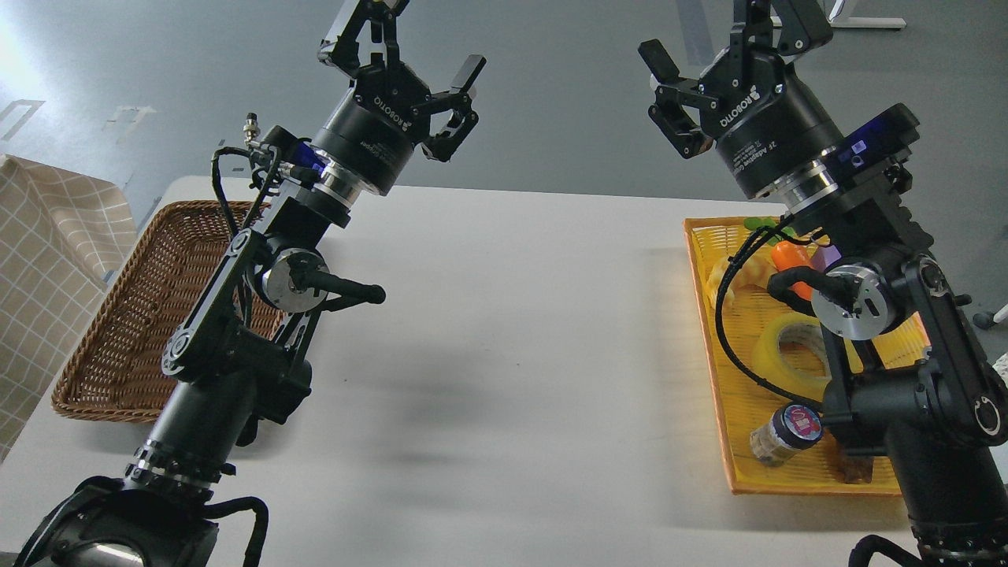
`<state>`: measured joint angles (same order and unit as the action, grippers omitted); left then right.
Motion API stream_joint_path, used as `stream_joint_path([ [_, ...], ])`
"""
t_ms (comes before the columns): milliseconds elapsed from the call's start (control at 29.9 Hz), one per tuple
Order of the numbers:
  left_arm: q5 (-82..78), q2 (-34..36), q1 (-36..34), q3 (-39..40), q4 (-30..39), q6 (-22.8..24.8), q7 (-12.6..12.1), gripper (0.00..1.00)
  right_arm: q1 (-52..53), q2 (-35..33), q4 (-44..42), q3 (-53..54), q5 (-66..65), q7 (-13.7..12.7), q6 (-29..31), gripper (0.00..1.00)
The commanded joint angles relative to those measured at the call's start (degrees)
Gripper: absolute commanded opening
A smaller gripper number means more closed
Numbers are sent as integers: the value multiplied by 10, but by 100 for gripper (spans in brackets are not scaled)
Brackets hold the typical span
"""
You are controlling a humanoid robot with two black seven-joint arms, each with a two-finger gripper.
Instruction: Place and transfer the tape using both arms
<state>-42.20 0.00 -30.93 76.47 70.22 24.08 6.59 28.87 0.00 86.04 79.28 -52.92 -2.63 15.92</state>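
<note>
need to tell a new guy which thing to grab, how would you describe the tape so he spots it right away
Look at the yellow tray on the right side of the white table, partly behind the right arm. The tape lies flat in the middle of it, just beyond the jar. It is the only ring there: translucent yellow with a pale core.

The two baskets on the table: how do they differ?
The left basket is brown woven wicker with rounded corners and raised sides; the right basket is bright yellow, flat and shallow, with straight edges. The yellow one holds the tape, a jar and toy food; nothing shows in the brown one. Both lie at the table's ends.
</note>
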Motion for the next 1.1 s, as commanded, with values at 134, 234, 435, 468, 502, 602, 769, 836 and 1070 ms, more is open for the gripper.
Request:
stream_joint_path([
  [134, 0, 0, 1, 0, 0, -1, 0, 98, 0, 0, 0, 0, -1, 0, 0, 100],
  [234, 0, 0, 3, 0, 0, -1, 0, 98, -1, 0, 0, 0, -1, -1, 0, 100],
  [435, 1, 0, 2, 0, 0, -1, 0, 98, -1, 0, -2, 0, -1, 0, 0, 100],
  [468, 1, 0, 2, 0, 0, -1, 0, 98, -1, 0, -2, -1, -1, 0, 0, 100],
  [502, 1, 0, 2, 0, 0, -1, 0, 98, -1, 0, -3, -1, -1, 0, 0, 100],
  [602, 1, 0, 2, 0, 0, -1, 0, 98, -1, 0, -3, -1, -1, 0, 0, 100],
  [769, 1, 0, 3, 0, 0, -1, 0, 98, -2, 0, -3, -1, -1, 0, -1, 100],
  [836, 1, 0, 3, 0, 0, -1, 0, 98, -3, 0, -3, -1, -1, 0, -1, 100],
  [1070, 2, 0, 3, 1, -3, -1, 0, 98, -5, 0, -4, 0, -1, -1, -1, 100],
])
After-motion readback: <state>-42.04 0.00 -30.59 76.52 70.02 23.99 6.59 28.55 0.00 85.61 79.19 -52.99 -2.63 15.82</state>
